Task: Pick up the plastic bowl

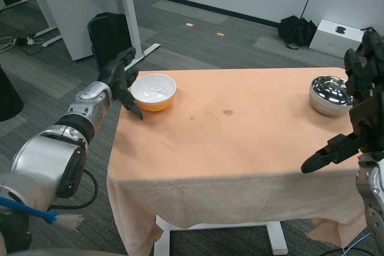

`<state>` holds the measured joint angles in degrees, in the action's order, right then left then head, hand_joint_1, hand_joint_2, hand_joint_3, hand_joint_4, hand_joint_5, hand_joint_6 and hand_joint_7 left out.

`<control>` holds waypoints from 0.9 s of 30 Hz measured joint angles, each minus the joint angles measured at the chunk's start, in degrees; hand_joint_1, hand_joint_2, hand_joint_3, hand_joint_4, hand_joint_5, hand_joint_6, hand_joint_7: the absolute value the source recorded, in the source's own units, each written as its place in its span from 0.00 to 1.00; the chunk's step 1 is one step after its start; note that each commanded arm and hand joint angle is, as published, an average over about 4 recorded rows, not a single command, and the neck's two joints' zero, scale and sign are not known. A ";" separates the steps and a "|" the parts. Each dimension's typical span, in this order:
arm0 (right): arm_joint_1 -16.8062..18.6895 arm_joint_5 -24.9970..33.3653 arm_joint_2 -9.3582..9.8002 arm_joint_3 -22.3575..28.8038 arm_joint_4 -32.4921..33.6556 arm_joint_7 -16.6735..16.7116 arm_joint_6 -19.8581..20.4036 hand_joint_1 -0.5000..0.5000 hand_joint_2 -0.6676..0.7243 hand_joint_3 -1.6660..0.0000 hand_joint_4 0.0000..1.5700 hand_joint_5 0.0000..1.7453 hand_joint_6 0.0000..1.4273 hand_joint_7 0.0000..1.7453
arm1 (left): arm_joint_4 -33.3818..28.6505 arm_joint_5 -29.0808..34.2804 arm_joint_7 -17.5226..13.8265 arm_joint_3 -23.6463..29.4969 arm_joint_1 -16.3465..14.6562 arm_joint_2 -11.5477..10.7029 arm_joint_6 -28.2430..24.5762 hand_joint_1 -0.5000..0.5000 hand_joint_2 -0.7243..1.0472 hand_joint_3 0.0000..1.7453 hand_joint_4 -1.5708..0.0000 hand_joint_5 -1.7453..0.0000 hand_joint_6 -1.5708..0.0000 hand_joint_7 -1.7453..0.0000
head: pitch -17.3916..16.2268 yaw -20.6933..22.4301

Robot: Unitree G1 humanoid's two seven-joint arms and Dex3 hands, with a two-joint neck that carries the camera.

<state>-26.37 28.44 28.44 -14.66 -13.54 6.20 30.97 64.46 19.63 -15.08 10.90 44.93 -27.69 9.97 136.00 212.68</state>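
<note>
Sitting just beside left hand (123, 79): plastic bowl (153, 92).

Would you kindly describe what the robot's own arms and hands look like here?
The left forearm is a chunky silver cylinder with black joint sections and a black cable looping beneath it. It ends in a black left hand with slim, segmented fingers. The black right hand looks the same, on a silver wrist at the frame's edge.

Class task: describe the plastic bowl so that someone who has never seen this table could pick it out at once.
Start at the table under the orange cloth and go to its far left corner, beside the robot's left hand. The plastic bowl sits there, white inside and orange outside. The other bowl, the metal bowl at the far right, is shiny silver.
</note>
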 measured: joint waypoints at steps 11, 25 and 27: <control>-0.01 0.24 0.00 -0.23 0.00 0.00 0.00 0.02 0.86 1.00 0.00 0.00 0.00 0.00 | 0.78 0.02 0.00 -1.64 0.15 -0.01 0.00 0.00 0.10 0.05 1.00 1.00 1.00 1.00 | -0.26 0.11; -0.01 0.50 0.02 -0.32 -0.03 0.00 0.00 0.03 0.86 1.00 0.00 0.00 0.00 0.00 | 1.06 2.17 0.01 -7.33 1.27 -0.09 -0.01 0.00 0.10 0.04 1.00 1.00 1.00 1.00 | -0.28 -0.02; -0.01 0.52 0.02 -0.32 -0.03 0.00 0.00 0.03 0.86 1.00 0.00 0.00 0.00 0.00 | 1.19 2.90 0.03 -7.47 1.34 -0.09 -0.01 0.00 0.10 0.04 1.00 1.00 1.00 1.00 | -0.27 0.00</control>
<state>-26.38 28.96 28.46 -14.98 -13.57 6.20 30.97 65.65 22.53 -15.05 3.43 46.27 -27.79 9.96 135.74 212.68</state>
